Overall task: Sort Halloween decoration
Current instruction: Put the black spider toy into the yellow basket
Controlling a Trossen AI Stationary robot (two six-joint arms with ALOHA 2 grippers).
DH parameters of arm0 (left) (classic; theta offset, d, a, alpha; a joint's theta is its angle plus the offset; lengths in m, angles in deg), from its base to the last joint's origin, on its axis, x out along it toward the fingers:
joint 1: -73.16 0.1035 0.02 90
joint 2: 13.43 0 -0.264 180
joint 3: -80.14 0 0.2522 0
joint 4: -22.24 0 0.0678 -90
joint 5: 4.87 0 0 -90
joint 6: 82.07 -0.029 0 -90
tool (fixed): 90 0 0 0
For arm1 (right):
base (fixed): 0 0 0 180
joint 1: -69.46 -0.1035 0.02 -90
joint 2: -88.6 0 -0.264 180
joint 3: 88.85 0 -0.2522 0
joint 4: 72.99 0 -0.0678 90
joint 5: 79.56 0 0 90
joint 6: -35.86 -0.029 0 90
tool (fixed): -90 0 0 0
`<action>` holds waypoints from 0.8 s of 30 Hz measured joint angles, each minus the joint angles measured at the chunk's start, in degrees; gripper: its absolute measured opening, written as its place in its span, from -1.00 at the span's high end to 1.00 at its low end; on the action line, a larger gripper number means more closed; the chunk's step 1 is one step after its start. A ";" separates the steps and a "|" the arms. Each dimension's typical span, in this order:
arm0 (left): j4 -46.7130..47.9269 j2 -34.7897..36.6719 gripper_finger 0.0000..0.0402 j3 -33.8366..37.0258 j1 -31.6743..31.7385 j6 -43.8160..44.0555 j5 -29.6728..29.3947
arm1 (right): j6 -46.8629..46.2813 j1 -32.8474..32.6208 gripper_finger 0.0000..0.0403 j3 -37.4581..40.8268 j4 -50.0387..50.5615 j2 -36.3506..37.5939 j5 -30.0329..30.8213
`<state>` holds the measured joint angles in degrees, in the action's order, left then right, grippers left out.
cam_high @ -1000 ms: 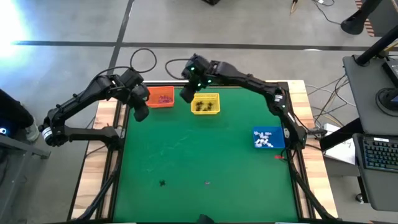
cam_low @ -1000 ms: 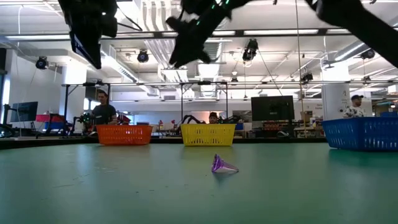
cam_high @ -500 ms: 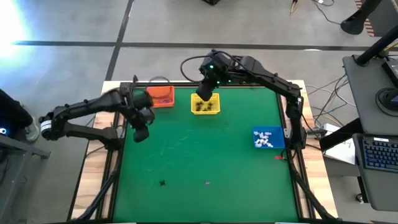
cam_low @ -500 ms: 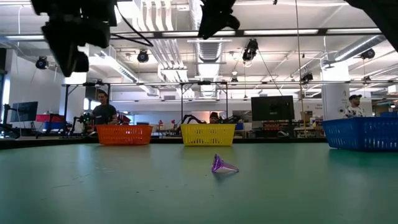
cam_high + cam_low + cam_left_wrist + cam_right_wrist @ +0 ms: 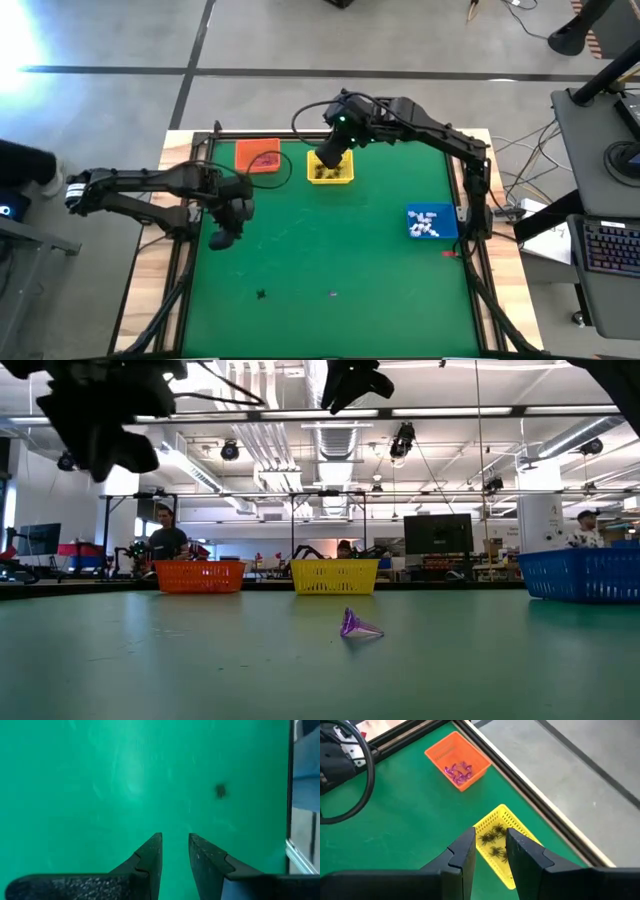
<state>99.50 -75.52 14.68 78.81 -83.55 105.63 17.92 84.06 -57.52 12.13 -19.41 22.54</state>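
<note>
Two trinkets remain loose near the desk's [image 5: 300, 250] front edge: a black one [image 5: 261, 294] and a purple one [image 5: 358, 626], well apart. The left end effector [image 5: 175, 851] hangs over bare green, narrow and empty; the right end effector [image 5: 489, 846], also narrow and empty, hovers over the yellow basket [image 5: 331, 168]. Such tiny pieces could slip out sideways, or land in the wrong basket.

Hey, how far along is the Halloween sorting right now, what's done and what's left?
Mostly done: purple trinkets lie in the orange basket, black spiders in the yellow basket, white pieces in the blue basket. Nothing is in hand: the left gripper is empty over the mat, and the right gripper is empty above the yellow basket. Left: a black trinket and a purple one on the mat.
</note>
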 joint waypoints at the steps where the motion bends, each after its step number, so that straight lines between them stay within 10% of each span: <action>1: -1.34 -0.20 0.62 0.00 0.00 -0.48 0.03 | -0.76 -0.15 0.50 0.00 0.09 0.00 0.00; 20: -6.39 -11.18 0.27 -3.56 -1.64 -8.30 5.54 | -12.02 -6.72 0.50 0.30 18.53 0.17 11.92; 24: -5.87 -12.27 0.27 -2.62 -6.91 -11.62 -0.88 | -12.60 -7.73 0.50 0.35 18.63 0.94 11.90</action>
<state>93.63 -87.78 12.06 71.90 -95.18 104.75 5.32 76.32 -57.17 30.76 -18.46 34.44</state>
